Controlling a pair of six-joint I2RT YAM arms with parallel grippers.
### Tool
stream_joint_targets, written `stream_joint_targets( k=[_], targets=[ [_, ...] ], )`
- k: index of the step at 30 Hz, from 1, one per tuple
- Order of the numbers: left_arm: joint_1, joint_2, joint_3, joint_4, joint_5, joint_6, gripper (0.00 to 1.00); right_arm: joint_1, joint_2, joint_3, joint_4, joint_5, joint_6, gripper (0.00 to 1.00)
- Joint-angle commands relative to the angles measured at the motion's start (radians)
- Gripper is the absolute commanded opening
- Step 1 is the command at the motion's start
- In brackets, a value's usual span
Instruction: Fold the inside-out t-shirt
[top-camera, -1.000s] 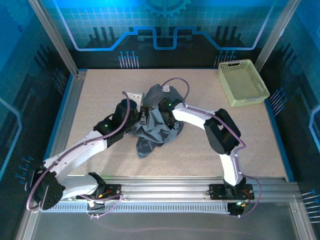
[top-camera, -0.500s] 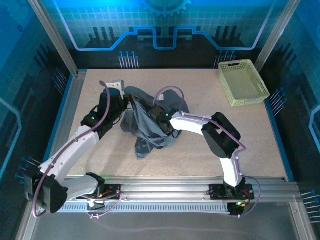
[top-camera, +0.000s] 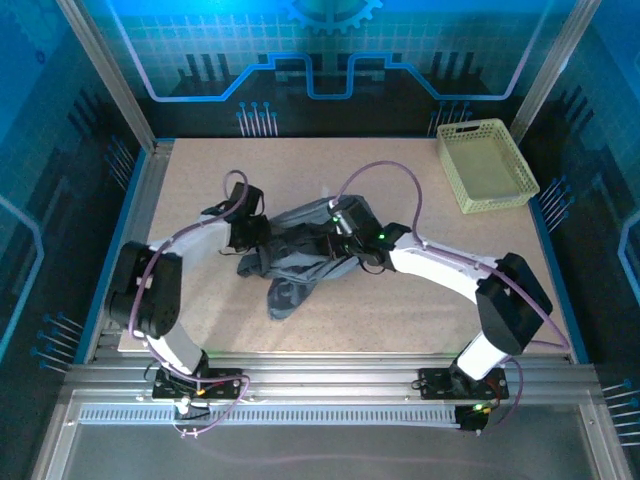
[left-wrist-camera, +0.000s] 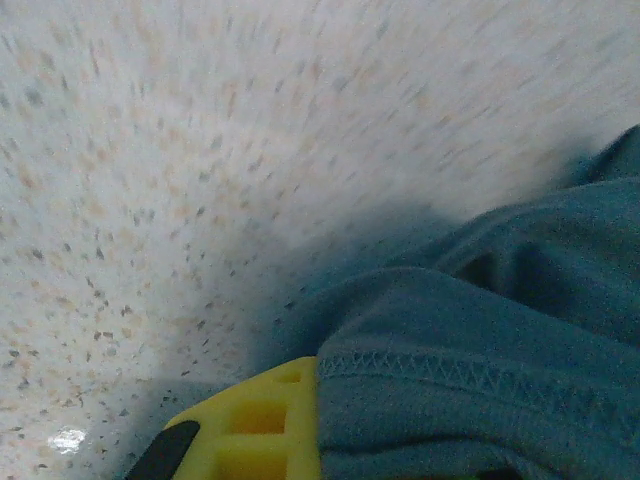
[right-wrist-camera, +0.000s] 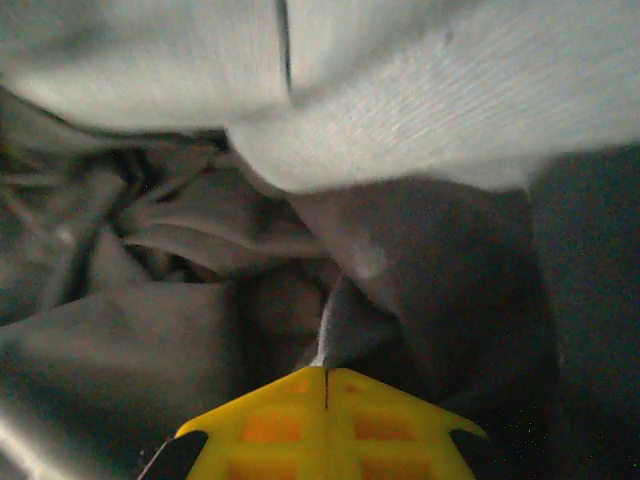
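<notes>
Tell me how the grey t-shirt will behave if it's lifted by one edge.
Likely floppy: the t-shirt lies crumpled in soft folds, so it should drape. Probably light: the stitched hem looks thin. Pushed, it would likely bunch, not slide.

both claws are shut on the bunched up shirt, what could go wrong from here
1. The t-shirt lies crumpled in a heap between the left claw and the right claw, so pulling apart may drag tangled layers instead of spreading it flat.
2. The right claw pinches just a thin fold at its tips; that could slip out under tension.
</notes>
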Motion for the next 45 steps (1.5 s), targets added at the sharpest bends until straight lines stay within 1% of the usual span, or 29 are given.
stream_joint_targets(
  k=[1, 2, 4, 7, 10, 12, 13, 15, 17, 19, 22, 25, 28, 31, 32, 34, 36, 38, 39, 41, 45],
  targets=[
    [0.015, 0.048, 0.049, -0.077, 0.017, -0.022, 0.00, -0.012, -0.066, -0.030, 0.132, -0.166, 0.000, 0.00],
    [0.015, 0.054, 0.056, -0.076, 0.021, -0.019, 0.01, -0.012, -0.074, -0.037, 0.143, -0.185, -0.006, 0.00],
    [0.015, 0.050, 0.067, -0.073, 0.030, -0.012, 0.05, -0.013, -0.073, -0.042, 0.140, -0.182, -0.011, 0.00],
    [0.005, -0.007, 0.048, -0.039, 0.042, 0.001, 0.18, -0.012, -0.059, -0.052, 0.140, -0.165, -0.018, 0.00],
    [-0.004, -0.033, 0.058, -0.062, 0.042, 0.016, 0.34, -0.013, -0.083, -0.102, 0.220, -0.226, -0.020, 0.00],
    [-0.024, -0.057, 0.067, -0.089, 0.017, 0.041, 0.52, -0.009, -0.099, -0.118, 0.257, -0.256, -0.024, 0.00],
    [-0.040, -0.081, 0.055, -0.077, 0.002, 0.055, 0.57, -0.006, -0.103, -0.120, 0.262, -0.260, -0.029, 0.00],
    [-0.084, -0.167, -0.003, 0.012, 0.003, 0.093, 0.72, -0.007, -0.102, -0.122, 0.265, -0.264, -0.037, 0.00],
    [-0.116, -0.241, -0.060, 0.119, 0.032, 0.111, 0.85, -0.007, -0.101, -0.133, 0.283, -0.278, -0.047, 0.00],
    [-0.130, -0.280, -0.076, 0.173, 0.069, 0.107, 0.89, -0.006, -0.098, -0.144, 0.302, -0.291, -0.047, 0.00],
    [-0.147, -0.285, -0.068, 0.234, 0.140, 0.118, 0.98, 0.006, -0.104, -0.157, 0.330, -0.301, -0.052, 0.00],
    [-0.163, -0.231, -0.014, 0.244, 0.176, 0.128, 0.99, 0.026, -0.106, -0.163, 0.344, -0.304, -0.071, 0.00],
    [-0.162, -0.131, 0.074, 0.222, 0.208, 0.135, 0.98, 0.042, -0.104, -0.172, 0.360, -0.307, -0.078, 0.00],
    [-0.155, -0.005, 0.200, 0.132, 0.154, 0.130, 0.84, 0.060, -0.116, -0.183, 0.379, -0.309, -0.082, 0.00],
    [-0.144, 0.031, 0.234, 0.120, 0.157, 0.117, 0.81, 0.065, -0.124, -0.186, 0.382, -0.307, -0.089, 0.00],
    [-0.123, 0.107, 0.300, 0.095, 0.168, 0.082, 0.80, 0.080, -0.142, -0.195, 0.382, -0.295, -0.104, 0.00],
    [-0.107, 0.226, 0.432, -0.032, 0.154, 0.069, 0.81, 0.091, -0.180, -0.217, 0.396, -0.266, -0.117, 0.00],
    [-0.099, 0.318, 0.529, -0.154, 0.116, 0.064, 0.82, 0.094, -0.236, -0.265, 0.419, -0.219, -0.120, 0.00],
    [-0.094, 0.335, 0.538, -0.176, 0.108, 0.060, 0.82, 0.093, -0.270, -0.284, 0.425, -0.193, -0.123, 0.00],
    [-0.088, 0.300, 0.478, -0.146, 0.098, 0.051, 0.84, 0.090, -0.334, -0.304, 0.412, -0.146, -0.136, 0.00],
    [-0.087, 0.123, 0.319, -0.086, 0.010, 0.043, 0.92, 0.063, -0.454, -0.320, 0.364, -0.122, -0.157, 0.00]
  ],
)
